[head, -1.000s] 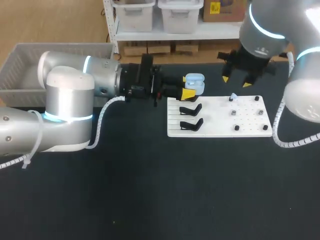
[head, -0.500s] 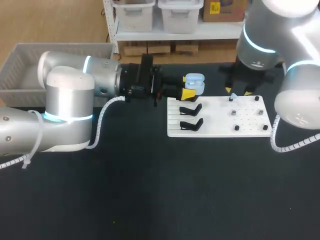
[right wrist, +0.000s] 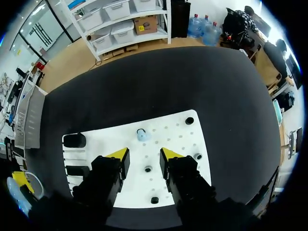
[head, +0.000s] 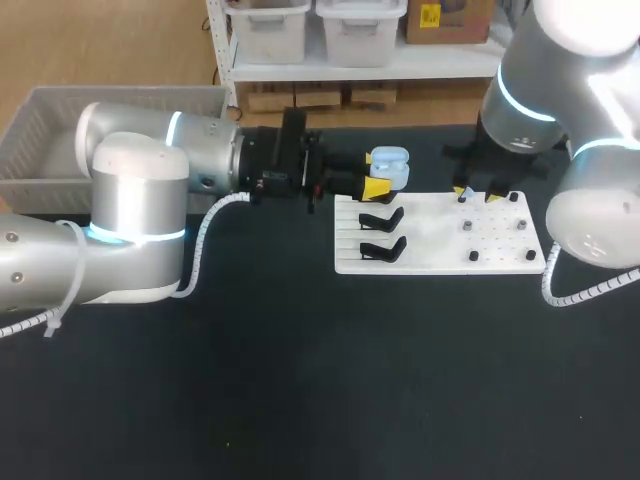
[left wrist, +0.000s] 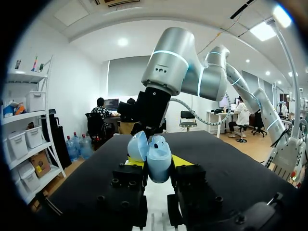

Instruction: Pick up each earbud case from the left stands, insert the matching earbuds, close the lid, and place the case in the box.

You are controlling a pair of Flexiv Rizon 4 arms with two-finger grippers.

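Pincer of the left arm [head: 381, 180] is pinching the pale blue earbud case [left wrist: 159, 161] from both sides, lid flipped open, just off the far left corner of the white board [head: 440, 252]. Right pincer [right wrist: 144, 155] hangs over the board's far edge, fingers spread. One blue earbud [right wrist: 142, 134] sits on the board just ahead of those yellow tips. Three black stands [head: 382, 218] line the board's left side. Grey box [head: 40, 120] waits well left of the board.
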